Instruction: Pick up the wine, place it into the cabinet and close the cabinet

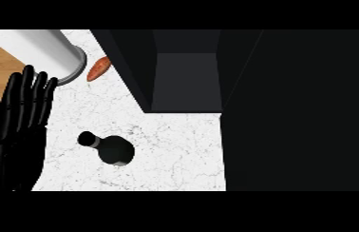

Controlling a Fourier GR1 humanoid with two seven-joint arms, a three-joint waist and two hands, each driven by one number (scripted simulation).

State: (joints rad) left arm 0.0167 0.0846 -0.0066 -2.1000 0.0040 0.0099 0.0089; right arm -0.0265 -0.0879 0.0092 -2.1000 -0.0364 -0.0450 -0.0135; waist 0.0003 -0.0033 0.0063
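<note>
A black wine bottle (110,149) stands upright on the white marble counter (168,145), seen from above, its neck toward the left. The dark cabinet (184,79) stands behind it with its inside showing; its door (291,112) is swung open and fills the right side of the view. My left hand (24,112) rests at the left edge with its fingers straight and pointing up, apart from the bottle and holding nothing. My right hand does not show.
A white cylinder (45,53) lies at the top left. An orange carrot-like vegetable (98,68) lies beside it, near the cabinet's left wall. A strip of wood (10,64) shows at the far left.
</note>
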